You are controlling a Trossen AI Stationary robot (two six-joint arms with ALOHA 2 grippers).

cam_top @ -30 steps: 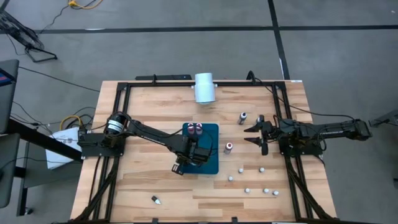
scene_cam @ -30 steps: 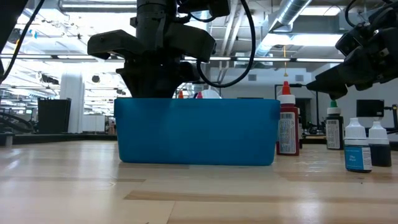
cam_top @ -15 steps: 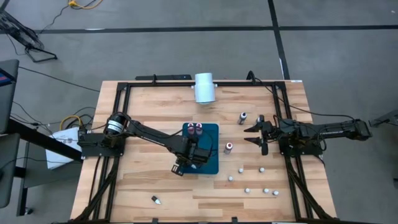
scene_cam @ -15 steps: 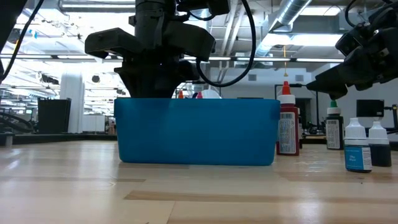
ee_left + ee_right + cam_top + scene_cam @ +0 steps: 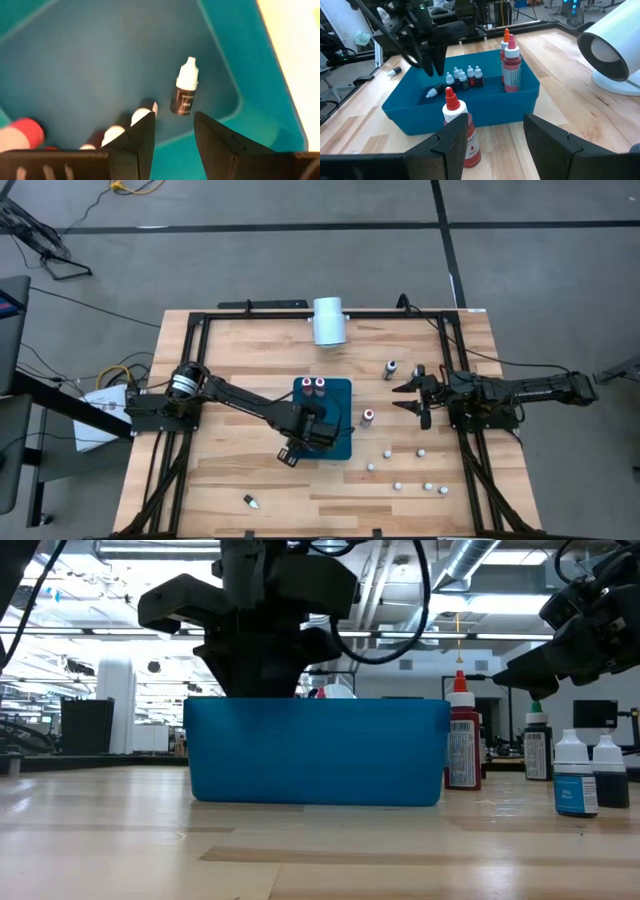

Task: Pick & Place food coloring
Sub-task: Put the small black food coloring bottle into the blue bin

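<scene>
Fingers of left gripper (image 5: 175, 117) apart, nothing between them; small dark bottle (image 5: 186, 87) with white cap lying loose on floor of blue bin (image 5: 240, 75) just beyond the fingertips, not touched. Compared with a second ago: gripper body shifted slightly within the bin in high view and sitting at about the same height above the rim in low view, jaw gap practically unchanged. Read as the open gripper shifting level over the lying bottle to grasp it, not a retreat. Also inside the bin: short row of tiny bottles (image 5: 464, 77) standing along the middle, two taller red bottles (image 5: 510, 67) at the far end. Right gripper (image 5: 408, 397) parked at the right edge of the table, fingers spread, empty, no change; red bottle with pale cap (image 5: 368, 417) standing between it and the bin, apart from both. Outstanding stock on bare wood: dark bottle (image 5: 390, 368) near the right gripper, scatter of whitish bottles (image 5: 398, 485) toward the front right, one stray (image 5: 250, 501) lying front left. Judged partway through; several more bottles to collect.
</scene>
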